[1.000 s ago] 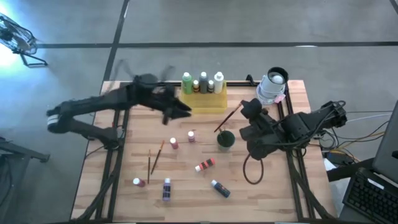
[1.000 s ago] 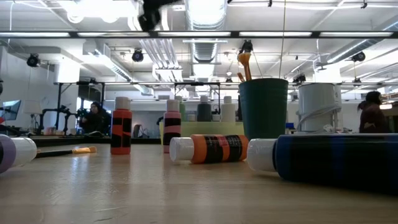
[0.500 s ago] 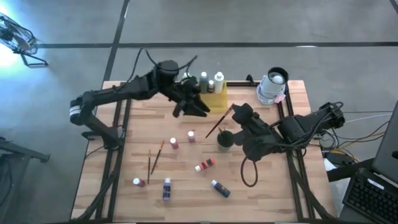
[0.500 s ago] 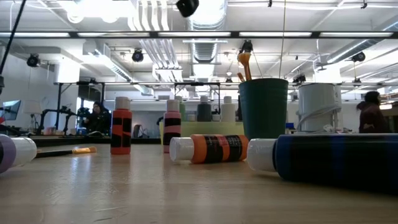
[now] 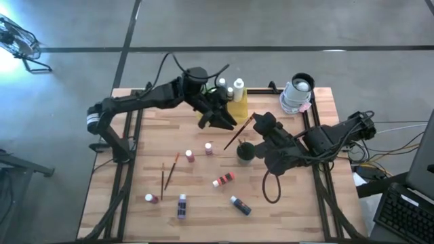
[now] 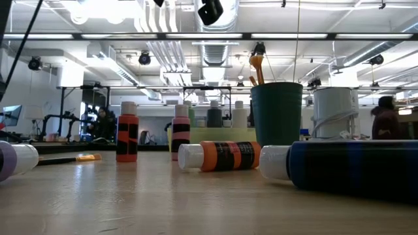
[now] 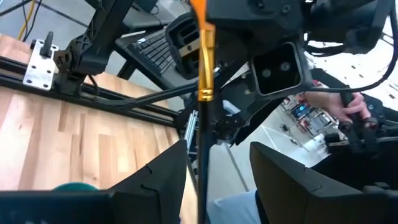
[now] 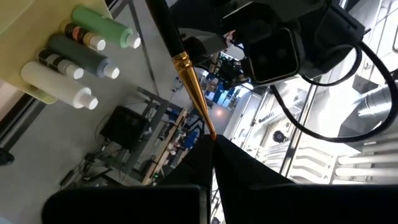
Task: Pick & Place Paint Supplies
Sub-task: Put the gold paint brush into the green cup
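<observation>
My right gripper [image 5: 259,120] is above the dark green cup [image 5: 245,150] and is shut on a thin paintbrush [image 5: 239,133]. The brush has an orange end, a gold ferrule [image 8: 182,61] and a dark end. My left gripper [image 5: 227,123] hangs open in front of the yellow tray [image 5: 237,108]. In the left wrist view the brush's dark part [image 7: 202,168] shows in the gap between its fingers, touching neither. Small paint bottles [image 5: 224,179] lie and stand on the near half of the table. Orange brush ends [image 6: 257,68] stick up out of the cup [image 6: 276,114]. My right gripper pinches the brush's tapering orange end [image 8: 204,115] between its shut fingertips. The fingers come roughly level from the table's right. The brush sticks out ahead of them toward my left gripper. It is lifted clear of the table and slants toward the near left.
White-capped bottles [image 5: 237,87] stand upright in the yellow tray at the far middle. A white roll [image 5: 298,95] sits at the far right corner. Two loose brushes [image 5: 167,173] lie near left. A dark cable loop [image 5: 271,186] lies near the right arm.
My left gripper has swung from the table's left toward the right, past the front of the yellow tray, up to the held brush, and it has turned. My right gripper has shifted a little toward the left with the brush.
</observation>
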`<action>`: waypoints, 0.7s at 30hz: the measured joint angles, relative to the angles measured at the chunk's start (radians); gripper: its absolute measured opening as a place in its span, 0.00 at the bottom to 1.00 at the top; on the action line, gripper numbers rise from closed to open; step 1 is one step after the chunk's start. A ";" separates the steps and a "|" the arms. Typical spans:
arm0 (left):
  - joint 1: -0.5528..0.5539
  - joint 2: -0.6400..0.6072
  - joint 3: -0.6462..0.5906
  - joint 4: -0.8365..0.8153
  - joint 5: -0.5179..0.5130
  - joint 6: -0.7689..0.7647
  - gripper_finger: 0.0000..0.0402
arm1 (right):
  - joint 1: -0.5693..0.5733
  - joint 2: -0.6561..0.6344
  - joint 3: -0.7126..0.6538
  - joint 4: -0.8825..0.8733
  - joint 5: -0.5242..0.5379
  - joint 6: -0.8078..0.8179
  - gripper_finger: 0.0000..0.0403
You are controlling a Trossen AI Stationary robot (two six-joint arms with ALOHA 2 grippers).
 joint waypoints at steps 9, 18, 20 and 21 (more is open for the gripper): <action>-0.022 0.038 0.000 0.001 -0.001 -0.007 0.45 | -0.006 0.000 0.000 0.006 0.000 0.000 0.02; -0.039 0.047 0.000 0.006 -0.001 -0.006 0.45 | -0.030 0.000 0.000 0.033 0.001 -0.011 0.02; -0.039 0.047 0.000 0.005 -0.001 -0.004 0.45 | -0.034 0.000 0.000 0.039 0.000 -0.014 0.02; -0.039 0.047 0.000 0.003 -0.001 -0.001 0.45 | -0.035 0.000 0.000 0.043 -0.001 -0.017 0.02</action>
